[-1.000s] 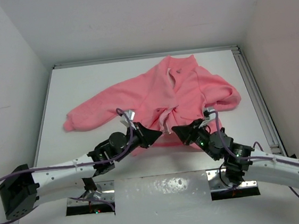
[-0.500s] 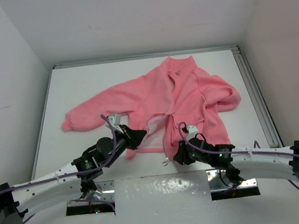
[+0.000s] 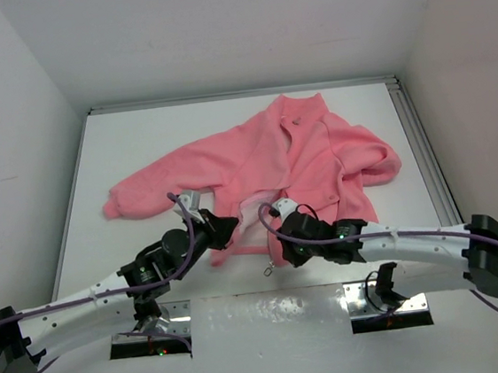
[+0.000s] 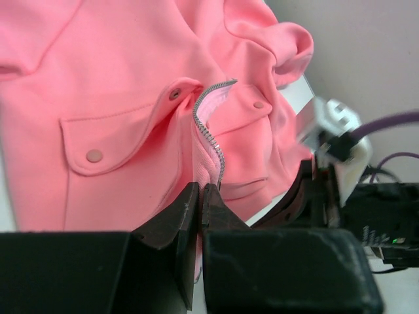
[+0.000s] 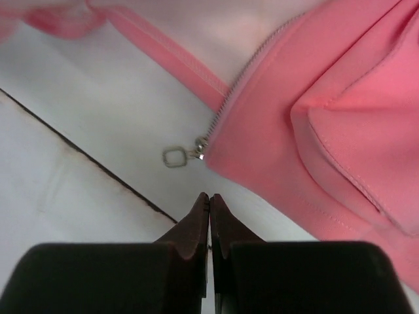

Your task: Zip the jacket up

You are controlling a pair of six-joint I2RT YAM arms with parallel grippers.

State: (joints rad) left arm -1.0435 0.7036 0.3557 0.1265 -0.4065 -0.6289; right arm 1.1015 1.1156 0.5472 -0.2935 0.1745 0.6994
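The white table (image 3: 137,136) carries the jacket (image 3: 317,157), which lies front up with its collar toward 12 o'clock and its hem toward 6 o'clock, close to the arm bases. One sleeve stretches out toward 9 o'clock and the other is bunched at 3 o'clock. The front is unzipped and parted at the hem, showing the paler lining. That gap has to be closed before the slider can run.

The left gripper (image 4: 200,190) has its fingers pressed together right at the zipper teeth (image 4: 211,134) of the panel with the snap-flap pocket (image 4: 105,140). This is probably to pin that edge taut and straight. Some cloth is most likely caught between the fingers.

The right gripper (image 5: 209,196) is closed on nothing. It hovers over bare table at 6 o'clock of the other panel's bottom corner and is aimed at the zipper pull (image 5: 174,157). The pull's small ring lies flat on the table, just beside the fingertips but not touching them. The gripper would need to open before it could take the ring.
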